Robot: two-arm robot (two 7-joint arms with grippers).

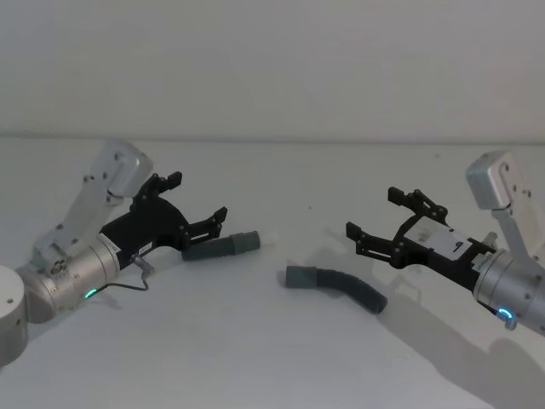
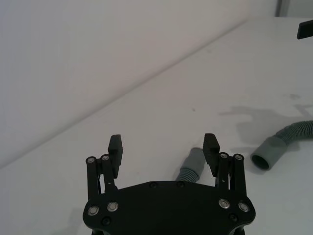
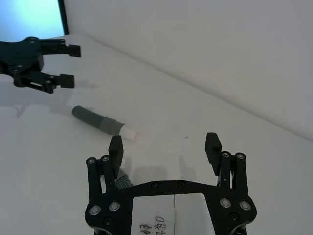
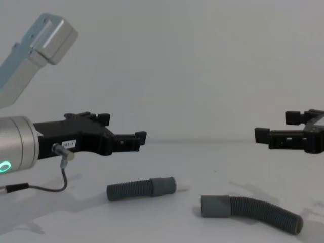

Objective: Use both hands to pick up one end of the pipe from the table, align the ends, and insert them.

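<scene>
Both hose pcs lie flat on bench (image 1: pixel 255 366), untouched. Short hose (image 1: pixel 220 247) sits approx 10 o'clock from curved hose (image 1: pixel 336 285), near but apart. Short pc's collar (image 1: pixel 243 242), w/ white tip (image 4: pixel 185 185), points to 3 o'clock. Curved pc's collar (image 1: pixel 298 277) points to 9 o'clock. Open ends roughly face each other but offset, so I judge each pc needs a lift and a turn before mating.

Left end effector (image 1: pixel 197 196), 9 o'clock side: fingers spread wide, nothing between them. Hangs above ribbed tail of short hose, clear of it in chest view. Prob. set there so collar stays free for insertion.

Right end effector (image 1: pixel 372 211), 3 o'clock side: also spread wide, empty. Sits off at approx 2 o'clock from curved hose, raised above bench, not over it yet.

Step in hand, my read: approach, pre-grasp. No pickup done.

Writing: white label (image 3: pixel 171 215) on right end effector body carries handwritten marks, cut off at edge, not legible. Small white tag (image 4: pixel 68 144) on left unit has print, too small to read. No brand seen. Green ring light (image 1: pixel 88 295) on left arm.
</scene>
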